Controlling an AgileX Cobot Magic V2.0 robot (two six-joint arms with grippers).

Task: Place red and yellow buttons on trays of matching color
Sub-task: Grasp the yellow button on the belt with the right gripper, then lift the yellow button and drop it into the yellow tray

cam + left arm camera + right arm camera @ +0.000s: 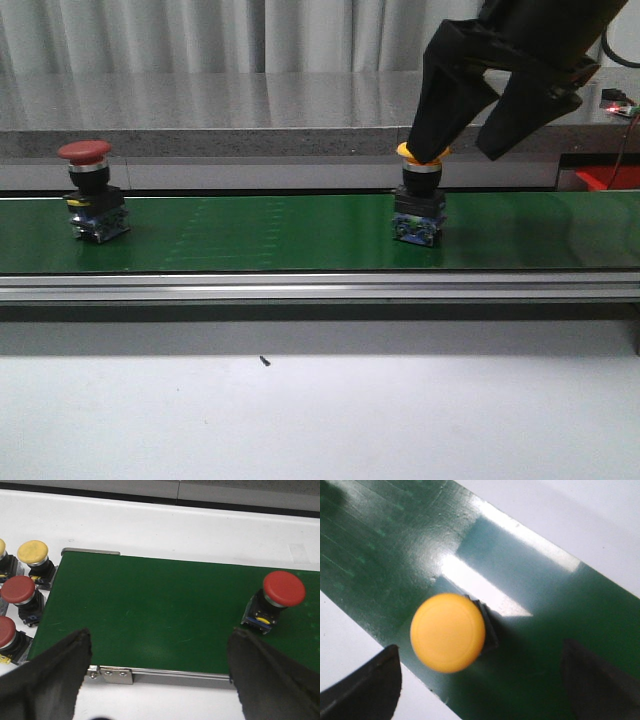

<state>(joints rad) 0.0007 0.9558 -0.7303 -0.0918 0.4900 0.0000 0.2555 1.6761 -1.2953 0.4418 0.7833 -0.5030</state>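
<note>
A yellow button point(421, 200) stands upright on the green belt point(250, 232); from the right wrist its round yellow cap point(448, 632) fills the middle of the view. My right gripper point(470, 150) hangs open just above it, one finger point(440, 110) in front of the cap's top, not closed on it. A red button point(90, 195) stands on the belt at the far left, also seen as a red button point(274, 602) from the left wrist. My left gripper point(160, 677) is open over the belt's near edge, empty. No trays are in view.
Off the belt's end, the left wrist view shows spare buttons on the white table: two yellow ones point(34, 557) and two red ones point(20, 596), point(7, 635). A metal rail point(320, 285) runs along the belt's front. A red box point(610, 178) sits at the far right.
</note>
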